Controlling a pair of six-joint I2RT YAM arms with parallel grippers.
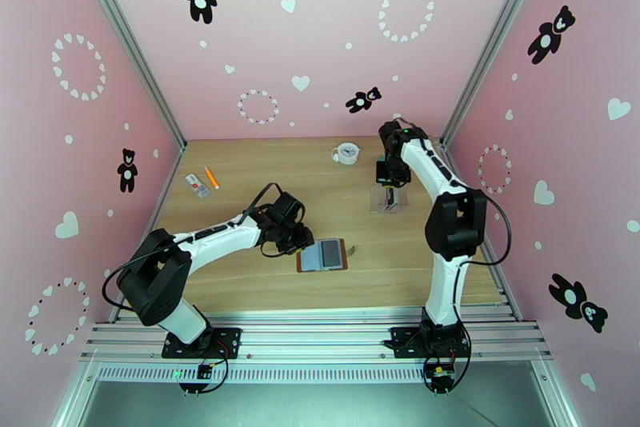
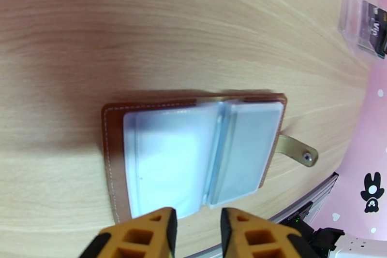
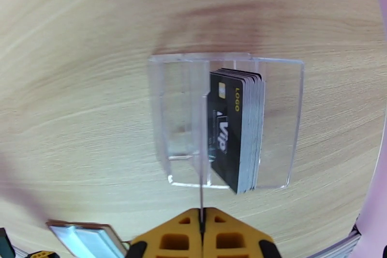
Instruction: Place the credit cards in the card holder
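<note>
- Standing at the left edge of the card holder [image 2: 193, 157] in the top view, the left fingers [image 2: 155, 230] are narrowly parted. Nothing is visible between them. Whether they touch the leather cannot be told. Judgement: they are posted there to steady the holder and keep it from shifting when a card goes in.
- The card holder lies opened flat on the bench [image 1: 400, 261] with its clear sleeves [image 2: 164, 157] facing up. Its snap strap [image 2: 297, 150] is thrown out to the right. No card is seen in the sleeves. Judgement: it is laid open so the slots are reachable from above.
- The credit cards [image 3: 237, 133] are beyond and to the right of the card holder, well apart from it. They stand on edge as a tight stack in a clear stand [image 3: 280, 123], with a dark card at the front. Judgement: stored upright, their edges are exposed for a pinch.
- The right fingers [image 3: 193, 239] are over that stand, likewise beyond and right of the card holder, and are closed together. A thin edge runs from between them to the stand beside the stack. It cannot be told whether this is a single card seen edge-on or the stand's own divider.
- Judgement: loading has not begun.
</note>
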